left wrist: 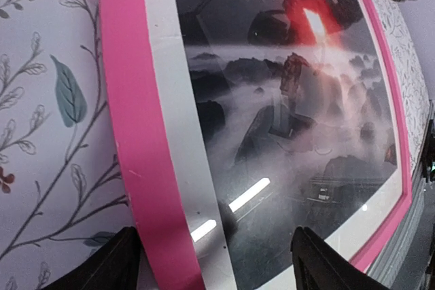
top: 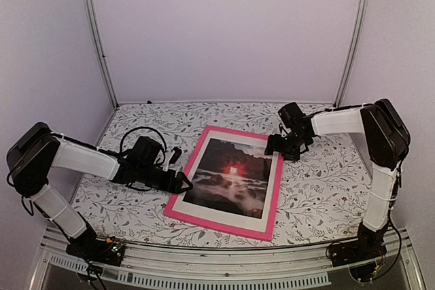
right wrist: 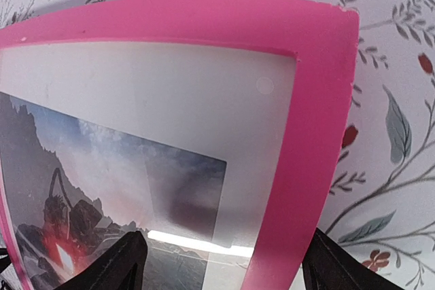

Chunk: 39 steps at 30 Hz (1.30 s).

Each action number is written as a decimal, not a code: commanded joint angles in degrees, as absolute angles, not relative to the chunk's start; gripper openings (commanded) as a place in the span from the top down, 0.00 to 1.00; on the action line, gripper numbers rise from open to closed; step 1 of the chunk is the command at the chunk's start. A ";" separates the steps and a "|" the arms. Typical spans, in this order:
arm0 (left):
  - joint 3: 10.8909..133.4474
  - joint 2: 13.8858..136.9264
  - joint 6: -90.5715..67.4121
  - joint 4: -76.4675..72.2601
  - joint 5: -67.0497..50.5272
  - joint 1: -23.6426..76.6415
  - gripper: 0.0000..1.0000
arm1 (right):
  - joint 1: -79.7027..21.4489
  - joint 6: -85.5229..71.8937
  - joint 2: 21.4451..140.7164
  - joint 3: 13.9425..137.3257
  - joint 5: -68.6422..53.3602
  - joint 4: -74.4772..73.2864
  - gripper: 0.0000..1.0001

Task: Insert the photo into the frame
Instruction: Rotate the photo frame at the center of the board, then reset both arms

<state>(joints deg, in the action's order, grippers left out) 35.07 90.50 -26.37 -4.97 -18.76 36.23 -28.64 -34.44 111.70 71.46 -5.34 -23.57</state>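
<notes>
The pink frame [top: 224, 227] lies flat on the floral table, slightly turned. Inside it a white mat [top: 268, 198] borders the photo [top: 231, 171], a dark print of rocks and mist with a red glow. My left gripper [top: 182, 183] is low at the frame's left side. In the left wrist view the left gripper [left wrist: 214, 236] is open, its fingers [left wrist: 112, 263] straddling the pink rail [left wrist: 129, 100] and part of the photo [left wrist: 292, 100]. My right gripper [top: 273, 146] hovers at the far right corner. In the right wrist view it [right wrist: 224, 242] is open across the pink rail [right wrist: 319, 100], mat [right wrist: 170, 93] and photo [right wrist: 122, 168].
A floral tablecloth [top: 319, 188] covers the table. White walls and two slanted metal posts [top: 98, 39] close off the back and sides. A black cable loop [top: 139, 134] rises by the left wrist. A metal rail [top: 224, 273] runs along the near edge.
</notes>
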 commanded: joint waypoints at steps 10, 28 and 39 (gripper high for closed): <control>40.23 87.86 -22.24 5.09 -17.58 40.65 0.18 | -26.21 -24.92 118.91 80.08 -11.68 -22.98 0.19; 59.84 88.79 -15.42 13.59 14.48 39.50 0.00 | -25.67 -15.89 104.30 76.67 12.77 -25.73 0.12; 58.29 77.51 -12.99 11.67 19.34 30.87 0.00 | -25.73 -10.59 86.73 66.12 14.27 -17.09 0.11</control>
